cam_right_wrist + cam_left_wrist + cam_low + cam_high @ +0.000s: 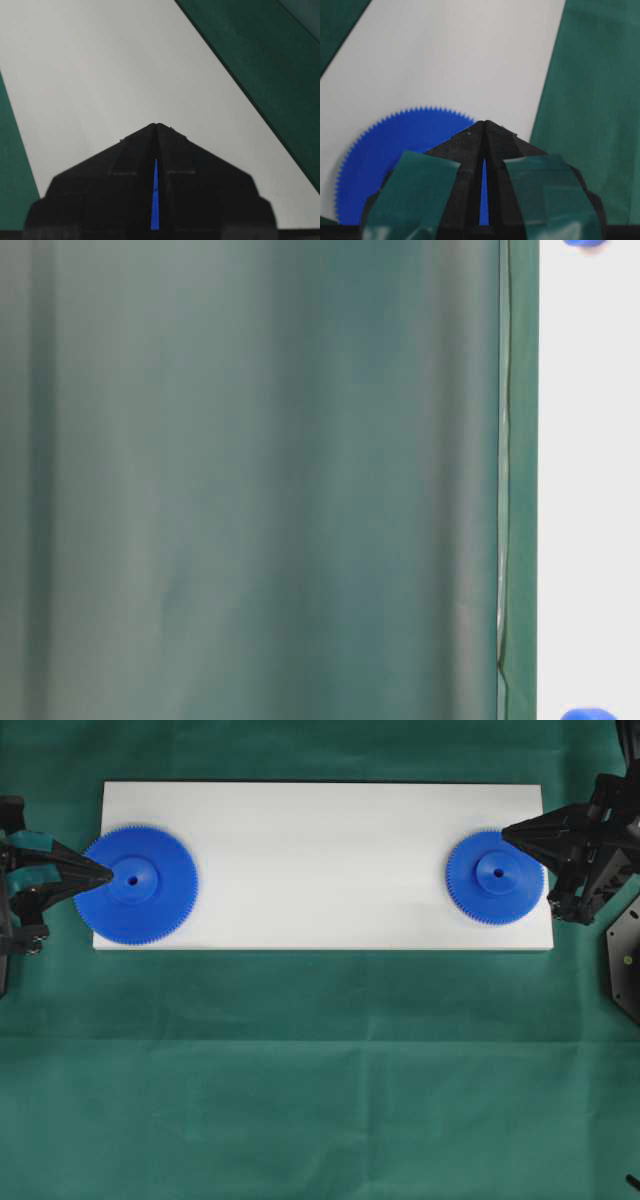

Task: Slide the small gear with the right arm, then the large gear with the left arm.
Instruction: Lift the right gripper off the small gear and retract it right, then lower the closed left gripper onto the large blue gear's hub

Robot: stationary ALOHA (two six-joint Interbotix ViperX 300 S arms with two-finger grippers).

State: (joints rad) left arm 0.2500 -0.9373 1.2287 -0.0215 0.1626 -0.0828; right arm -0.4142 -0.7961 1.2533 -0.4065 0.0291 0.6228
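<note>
Overhead, a white board (pixel 320 860) lies on a green cloth (pixel 320 1070). The large gear (pixel 150 890) sits flat at the board's left end, its rim hanging slightly over the edge. The small gear (pixel 490 885) sits flat near the board's right end. The two gears are well apart, with bare board between them.

The left gripper (pixel 108 875), with teal parts, comes in from the left. Its fingers are pressed together to a point, and the tip lies over the large gear beside the hub.

The right gripper (pixel 506 832), all black, comes in from the right. Its fingers are also pressed together, gripping nothing, and the tip lies over the small gear's upper right rim.
</note>
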